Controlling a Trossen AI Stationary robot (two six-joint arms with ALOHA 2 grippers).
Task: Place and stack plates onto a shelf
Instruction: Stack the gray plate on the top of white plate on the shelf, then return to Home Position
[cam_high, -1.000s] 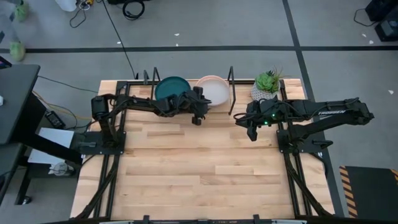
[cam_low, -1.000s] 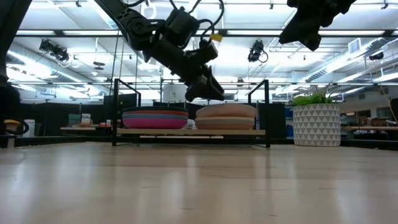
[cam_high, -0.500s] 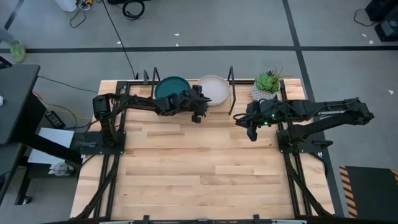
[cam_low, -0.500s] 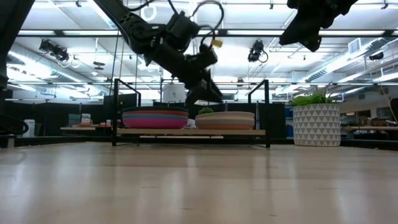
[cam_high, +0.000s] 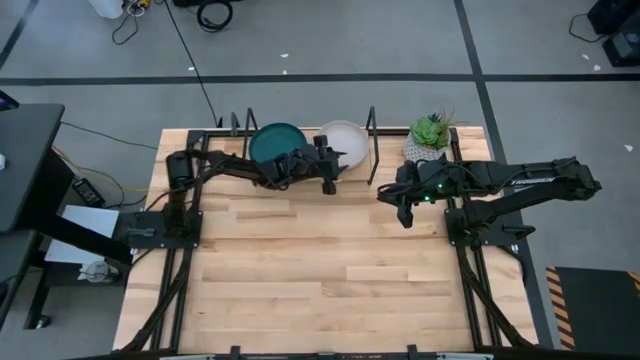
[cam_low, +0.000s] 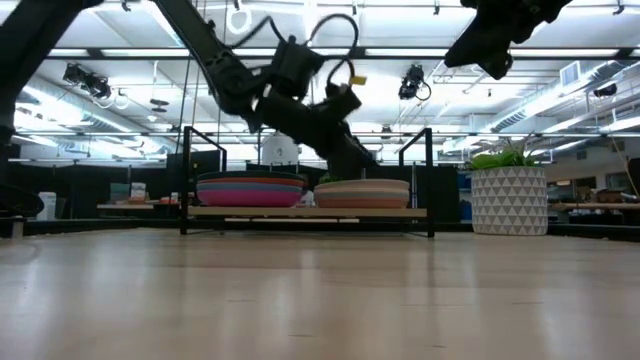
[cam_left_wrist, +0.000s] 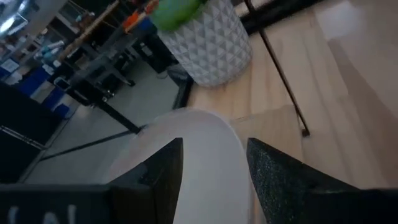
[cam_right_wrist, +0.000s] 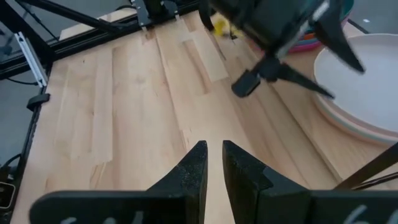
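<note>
Two stacks of plates sit on the shelf (cam_high: 300, 168) at 12 o'clock on the counter (cam_high: 320, 270): the left one topped by a dark teal plate (cam_high: 275, 140), the right one by a cream plate (cam_high: 345, 142). My left fingers (cam_high: 328, 178) are spread and hold nothing, hanging just off the cream plate's near rim, at its 7 o'clock from above. So that stack lies straight ahead of them, and the left arm is clearly the nearer one. My right fingers (cam_high: 402, 212) wait at 3 o'clock, close by the shelf's right front corner, nearly pressed together and empty. Looks to me like stacking is about done. A potted plant (cam_high: 430, 135) stands beside the shelf's right end, so I'd back away carefully.
</note>
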